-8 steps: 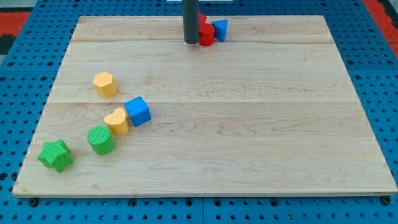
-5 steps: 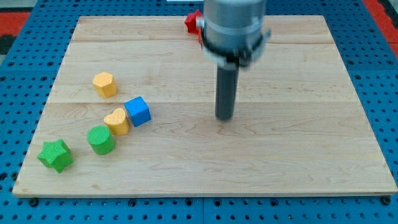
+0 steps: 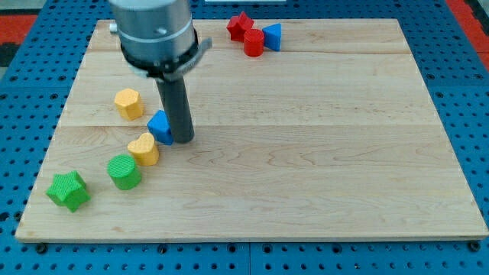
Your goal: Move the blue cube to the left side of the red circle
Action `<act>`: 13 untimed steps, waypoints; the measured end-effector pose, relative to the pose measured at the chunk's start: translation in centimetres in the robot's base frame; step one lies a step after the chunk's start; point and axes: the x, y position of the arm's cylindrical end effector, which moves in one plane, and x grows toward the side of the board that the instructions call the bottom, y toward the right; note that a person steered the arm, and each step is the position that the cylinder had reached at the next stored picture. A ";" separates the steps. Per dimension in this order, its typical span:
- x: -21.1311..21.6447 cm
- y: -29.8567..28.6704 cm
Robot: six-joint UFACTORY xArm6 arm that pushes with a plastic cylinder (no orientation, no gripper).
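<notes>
The blue cube (image 3: 160,126) sits at the left middle of the wooden board (image 3: 306,153), partly hidden by the rod. My tip (image 3: 182,140) rests on the board against the cube's right side. The red circle (image 3: 254,42) stands far off at the view's top, between a red star (image 3: 239,25) on its left and a blue triangle (image 3: 272,36) on its right.
A yellow heart (image 3: 144,149) touches the blue cube's lower left. A yellow hexagon (image 3: 128,102) lies above left of the cube. A green cylinder (image 3: 124,172) and a green star (image 3: 68,190) sit near the bottom left corner.
The rod has swept from the top of the board down to the middle, then left to the blue cube's right side. The cube has shifted slightly up and to the left.
</notes>
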 end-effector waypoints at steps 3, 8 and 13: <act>1.7 -6.7; -13.8 0.6; -13.7 3.1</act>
